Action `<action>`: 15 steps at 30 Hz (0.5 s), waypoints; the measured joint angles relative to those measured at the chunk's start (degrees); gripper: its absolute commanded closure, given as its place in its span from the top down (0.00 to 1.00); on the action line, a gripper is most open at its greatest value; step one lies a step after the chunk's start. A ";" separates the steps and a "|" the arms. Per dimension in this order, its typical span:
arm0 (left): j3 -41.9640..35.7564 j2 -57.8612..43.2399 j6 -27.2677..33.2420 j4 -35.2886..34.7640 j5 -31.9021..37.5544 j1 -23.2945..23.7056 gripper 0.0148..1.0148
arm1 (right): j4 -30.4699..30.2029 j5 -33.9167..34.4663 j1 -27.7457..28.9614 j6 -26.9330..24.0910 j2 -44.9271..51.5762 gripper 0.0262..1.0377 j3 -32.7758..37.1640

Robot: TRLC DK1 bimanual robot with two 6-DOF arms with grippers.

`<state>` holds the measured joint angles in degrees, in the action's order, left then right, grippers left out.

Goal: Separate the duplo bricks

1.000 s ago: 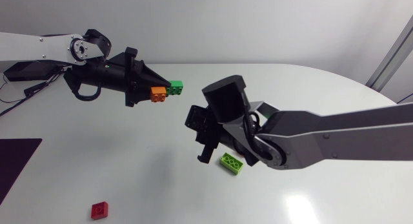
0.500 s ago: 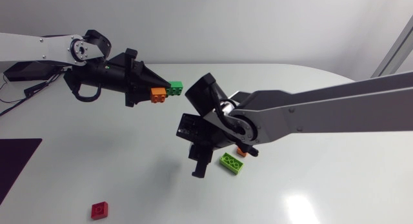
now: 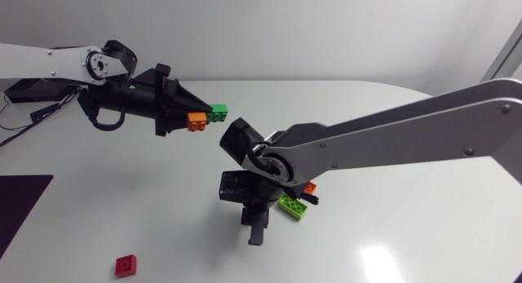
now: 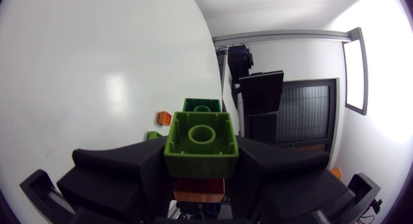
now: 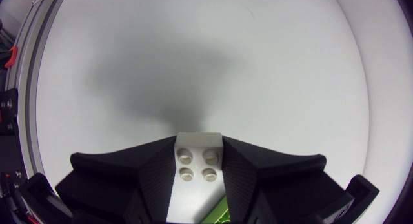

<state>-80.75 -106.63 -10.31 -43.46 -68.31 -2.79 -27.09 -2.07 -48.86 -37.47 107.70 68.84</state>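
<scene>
While the stack is aloft: left jaws are clamped on the stack (image 3: 207, 116) by its near end, above the bench (image 3: 424, 152) toward 10 o'clock. The free end points to 3 o'clock, likely so the other arm can grip it and pull.
Stack make-up: green brick (image 3: 218, 112) at the tip, orange brick (image 3: 196, 120) joined beside it, olive brick (image 4: 200, 143) deepest between the jaws; all pressed together, not yet parted.
Right jaws: tips down near bench centre, closed on a white brick (image 5: 199, 161) from both flanks; probably about to set it down.
Loose bricks: lime brick (image 3: 292, 206) lies flat at 5 o'clock of centre, with a loose orange brick (image 3: 309, 187) just beside it at its 1 o'clock. The red brick (image 3: 125, 266) is at 7 o'clock, well apart.
Material: hard glossy plastic, boxy, with round studs; the white brick shows four.
Bench surface: smooth, white, slightly shiny; a white brick would be hard to spot on it.
</scene>
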 measured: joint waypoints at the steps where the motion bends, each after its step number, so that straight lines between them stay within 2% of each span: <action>1: 0.00 0.00 0.00 -0.02 0.00 0.00 0.24 | 0.02 -0.09 0.00 -0.09 0.15 0.50 0.31; 4: 0.02 0.00 0.00 -0.02 0.02 0.00 0.24 | 0.00 -0.13 0.00 -0.77 0.26 0.64 0.72; 9: 0.02 0.00 0.00 -0.02 0.13 -0.15 0.24 | -1.25 -0.31 0.00 -1.16 0.46 0.74 0.72; 13: 0.02 0.00 0.00 -0.02 0.15 -0.22 0.24 | -1.97 -0.57 0.00 -1.18 0.70 0.78 0.72; 15: 0.04 0.00 0.00 -0.02 0.17 -0.22 0.24 | -2.14 -0.57 0.00 -1.18 0.70 0.84 0.72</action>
<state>-80.71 -106.63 -10.31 -43.48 -68.14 -3.01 -29.23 -2.63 -48.86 -38.65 108.40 69.56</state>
